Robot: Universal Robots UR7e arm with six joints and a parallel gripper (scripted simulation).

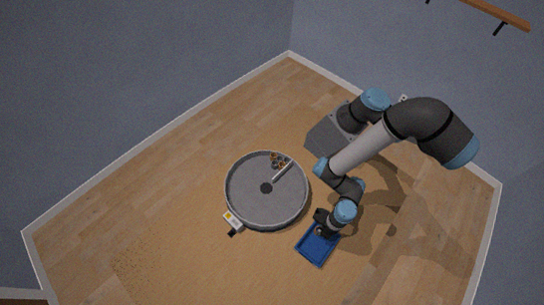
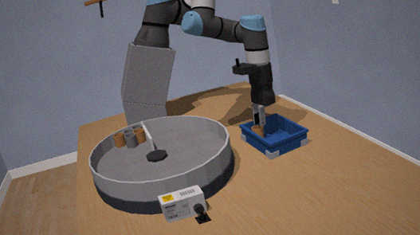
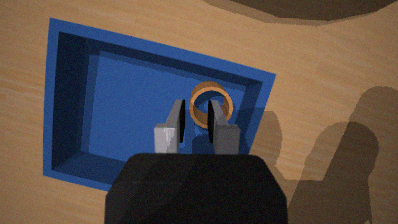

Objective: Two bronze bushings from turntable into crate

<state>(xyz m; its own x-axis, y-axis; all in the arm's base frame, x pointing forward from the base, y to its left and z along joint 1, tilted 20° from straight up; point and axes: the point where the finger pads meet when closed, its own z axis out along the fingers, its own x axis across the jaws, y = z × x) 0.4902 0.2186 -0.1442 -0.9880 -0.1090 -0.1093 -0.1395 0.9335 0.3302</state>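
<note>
One bronze bushing [image 2: 258, 131] [image 3: 197, 94] stands in the blue crate [image 1: 316, 252] [image 2: 287, 145] [image 3: 120, 100], near its end by the turntable [image 1: 252, 203] [image 2: 190, 148]. My gripper [image 2: 260, 124] [image 3: 196, 112] is partly open above it, holding nothing. In the wrist view one finger overlaps the bushing's hole and the other lies beside it. On the turntable, two bronze bushings, one [image 1: 273, 156] [image 2: 119, 140] at the outer left and one [image 2: 139, 136] by the bar, stand clustered with three grey ones, such as the front grey one [image 2: 131, 140].
A light bar [image 1: 282, 171] [image 2: 148, 136] reaches from near the turntable's dark hub [image 1: 266, 188] [image 2: 157, 155] towards its wall, beside the cluster. The turntable has a raised rim. A white labelled box [image 1: 232, 221] [image 2: 182, 203] stands against its front side. The arm's grey pedestal [image 2: 145, 77] is behind.
</note>
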